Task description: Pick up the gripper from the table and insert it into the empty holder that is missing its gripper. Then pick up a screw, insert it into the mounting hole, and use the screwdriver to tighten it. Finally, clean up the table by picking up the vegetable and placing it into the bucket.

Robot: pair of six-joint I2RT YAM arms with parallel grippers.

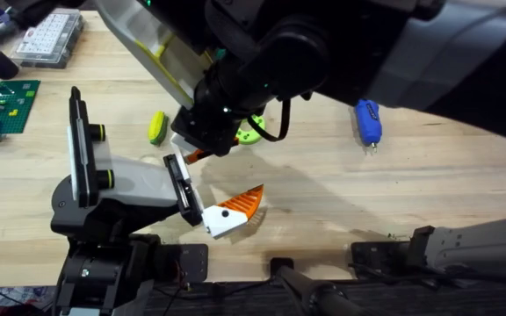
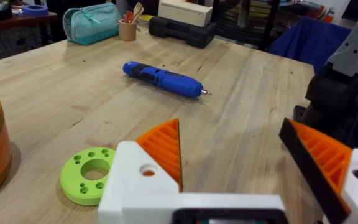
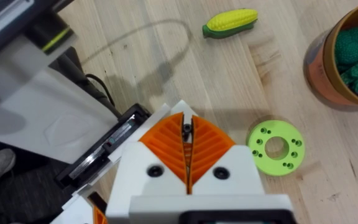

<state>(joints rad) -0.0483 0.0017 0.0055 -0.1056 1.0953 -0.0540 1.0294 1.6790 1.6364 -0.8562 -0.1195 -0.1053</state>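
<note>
Right gripper (image 3: 187, 146) fingers pinch small dark part — screw, unclear; bucket (image 3: 328, 74) cut off.

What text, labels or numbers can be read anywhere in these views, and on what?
No legible text in any view.
Clear parts box: the pale contents may carry marks, but they are too small to read.
Blue screwdriver: no label visible.
Green disc, corn, bucket: no print.
White and orange fingers on the right gripper: plain, unmarked.
</note>
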